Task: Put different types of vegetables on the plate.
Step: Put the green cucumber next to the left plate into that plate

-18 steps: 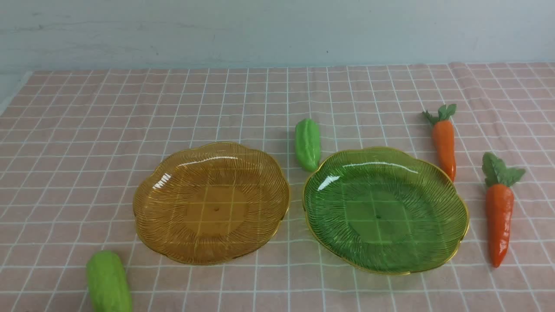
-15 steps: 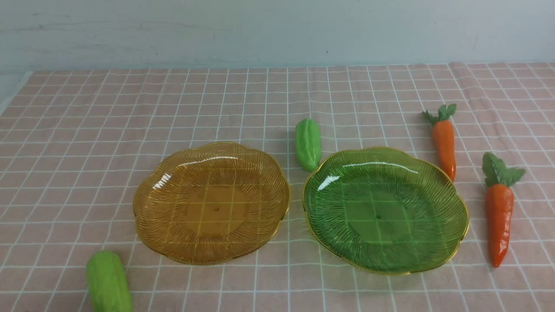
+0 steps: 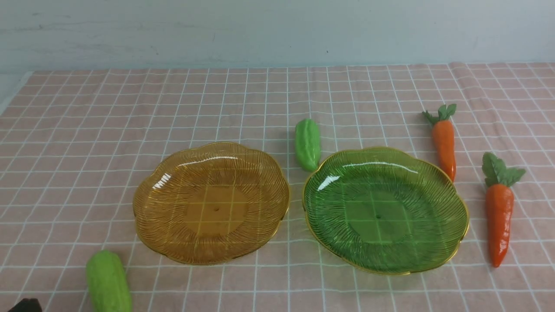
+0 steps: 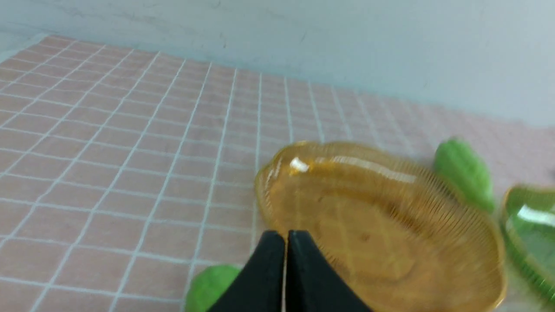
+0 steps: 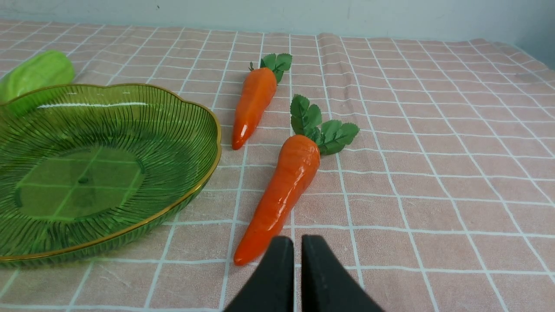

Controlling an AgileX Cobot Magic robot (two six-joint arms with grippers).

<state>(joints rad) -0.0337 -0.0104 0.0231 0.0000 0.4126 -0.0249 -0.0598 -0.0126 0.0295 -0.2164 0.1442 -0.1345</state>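
Two transparent plates lie side by side, an amber plate [image 3: 211, 203] and a green plate [image 3: 386, 210], both empty. One light green gourd [image 3: 307, 144] lies just behind the gap between them. Another gourd [image 3: 108, 281] lies near the front left. Two orange carrots [image 3: 444, 141] [image 3: 498, 216] lie right of the green plate. My left gripper [image 4: 285, 236] is shut and empty, in the air left of the near gourd [image 4: 210, 286]. My right gripper [image 5: 297, 240] is shut and empty, just short of the nearer carrot's tip [image 5: 284, 190].
A pink checked cloth [image 3: 86, 130] covers the table up to a pale wall [image 3: 277, 30]. The cloth's left edge [image 3: 13, 93] shows at the far left. A dark tip of my left arm [image 3: 26, 305] pokes into the front view's bottom left corner.
A dark tip of my left arm has come into the bottom left corner of the front view. The plates and vegetables have not moved.
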